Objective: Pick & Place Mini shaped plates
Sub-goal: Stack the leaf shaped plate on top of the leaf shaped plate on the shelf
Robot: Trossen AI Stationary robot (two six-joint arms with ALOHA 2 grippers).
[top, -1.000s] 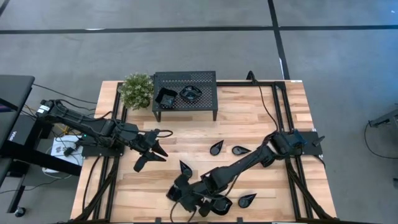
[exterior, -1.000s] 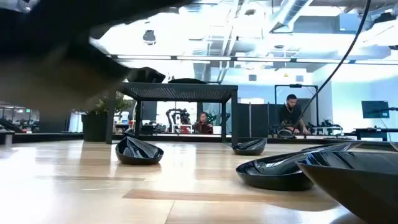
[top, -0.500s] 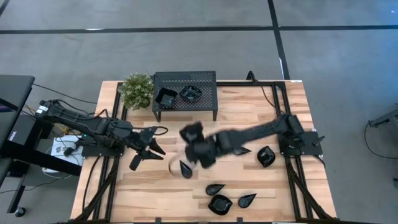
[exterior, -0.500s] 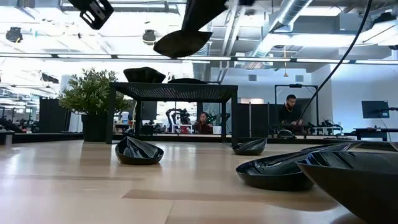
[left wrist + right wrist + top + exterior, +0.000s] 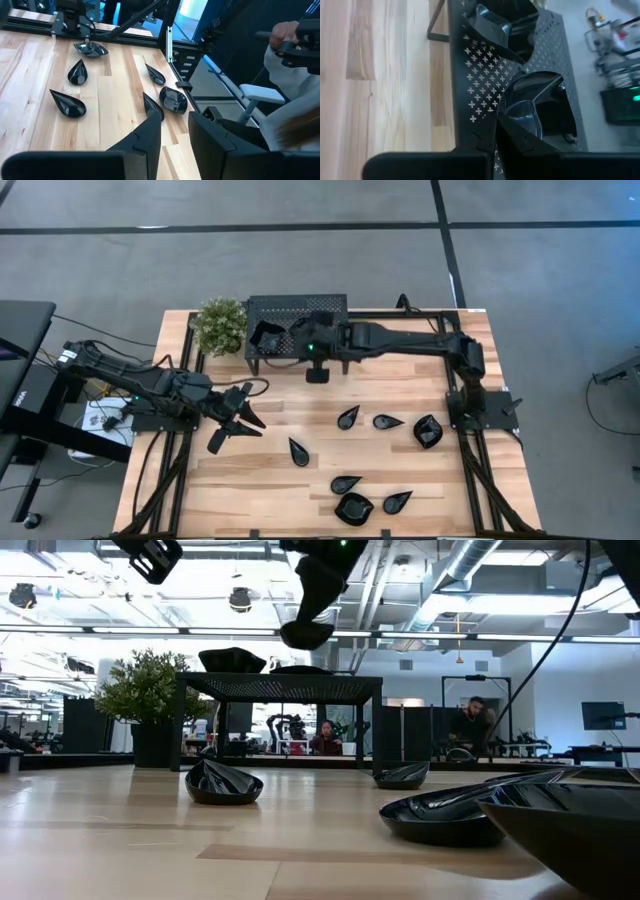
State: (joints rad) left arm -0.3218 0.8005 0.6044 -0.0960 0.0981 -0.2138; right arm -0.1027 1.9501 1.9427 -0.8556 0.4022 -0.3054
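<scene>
Plates lie in two groups. Two sit on top of the stand [image 5: 297, 330] at the table's far side: a square plate [image 5: 267, 338] toward its left and a scalloped plate [image 5: 306, 330] near its middle. The right gripper [image 5: 300, 340] reaches over that stand from the right, its fingers shut and holding nothing (the right wrist view shows them above the perforated top, near the dish already there). In the low view that gripper hangs well above the stand's top.

Seven more rest on the table [image 5: 400, 375] at centre and right: leaf plate [image 5: 298, 451] alone toward the middle, two leaf plates [image 5: 348, 418] side by side farther right, a rounder plate [image 5: 427, 431] by the right arm's base, and three near the front edge [image 5: 353, 508].

The left gripper [image 5: 243, 420] waits above the left side of the table, near the plant [image 5: 220, 326], its fingers [image 5: 150, 137] a little apart and holding nothing.
</scene>
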